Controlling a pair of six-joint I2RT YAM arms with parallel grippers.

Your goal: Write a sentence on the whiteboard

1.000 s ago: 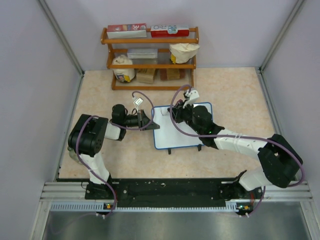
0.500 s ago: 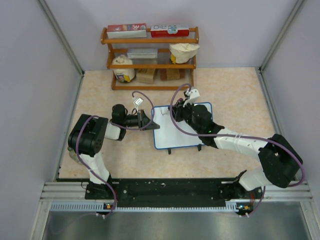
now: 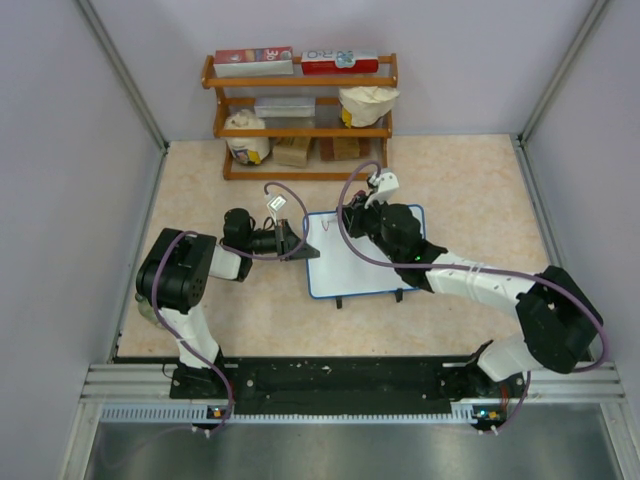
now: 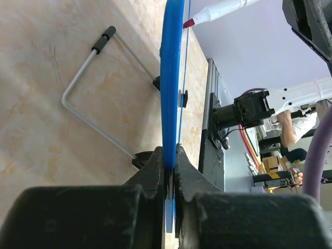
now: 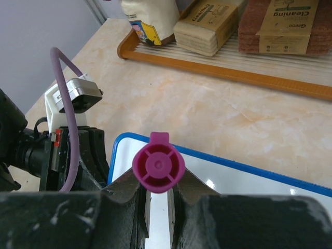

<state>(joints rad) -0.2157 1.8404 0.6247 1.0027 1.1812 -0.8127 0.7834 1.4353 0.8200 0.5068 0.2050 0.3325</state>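
Whiteboard (image 3: 350,270) w/ blue frame; magenta marker (image 5: 158,169)

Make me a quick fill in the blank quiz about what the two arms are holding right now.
The left gripper is shut on the whiteboard's ____ frame.
The right gripper is shut on a magenta-ended ____.
The shelf behind the whiteboard is made of ____.
Missing: blue; marker; wood.

Whiteboard (image 3: 348,272) on the table (image 3: 470,180), rack (image 3: 300,132) behind it, left gripper (image 3: 307,250) at its left edge
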